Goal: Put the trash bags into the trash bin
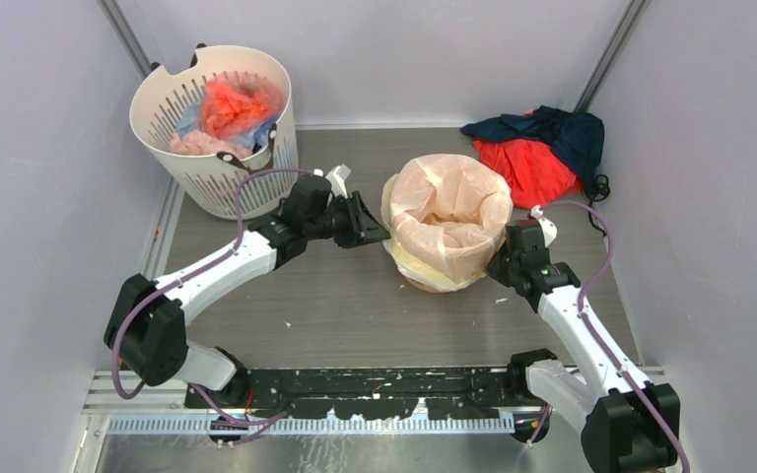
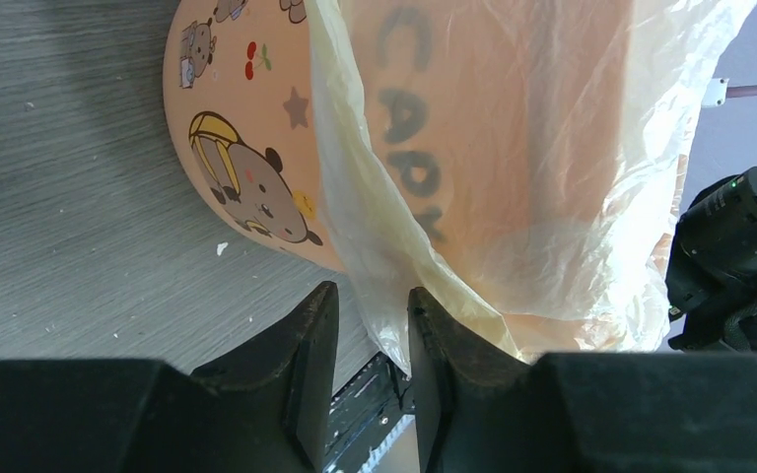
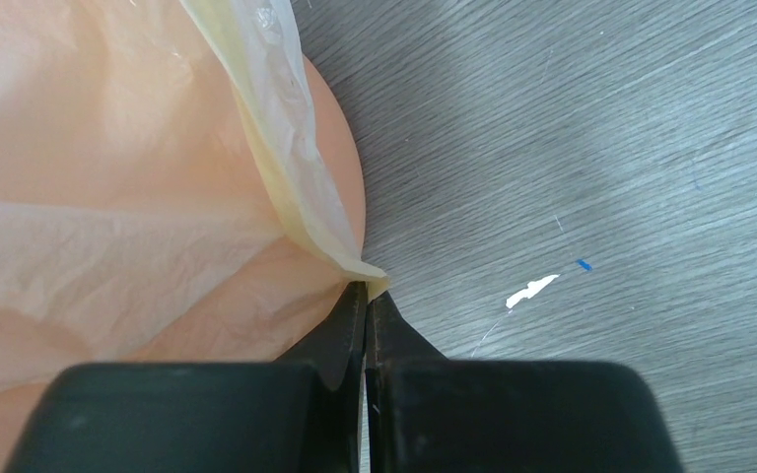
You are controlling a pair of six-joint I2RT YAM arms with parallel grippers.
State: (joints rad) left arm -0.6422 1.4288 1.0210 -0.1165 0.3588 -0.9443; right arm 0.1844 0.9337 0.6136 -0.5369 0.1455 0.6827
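Observation:
The trash bin [image 1: 420, 284] is an orange bucket standing mid-table, its cartoon print showing in the left wrist view [image 2: 246, 128]. A pale-yellow trash bag [image 1: 448, 212] lines it, and its film folds out over the rim and down the outside. My left gripper [image 1: 375, 235] is at the bin's left side, open. A hanging fold of the bag [image 2: 394, 296] lies loose in the gap between its tips [image 2: 373, 296], against the right finger [image 2: 429, 335]. My right gripper [image 1: 503, 258] is at the bin's right side, shut [image 3: 367, 291] on the bag's edge [image 3: 286, 158] beside the bin wall [image 3: 343, 168].
A white slotted basket [image 1: 158, 99] with red, pink and blue plastic bundles stands at the back left. A red and navy cloth heap [image 1: 542, 148] lies at the back right. A white scrap [image 3: 532, 289] lies on the table by the right gripper.

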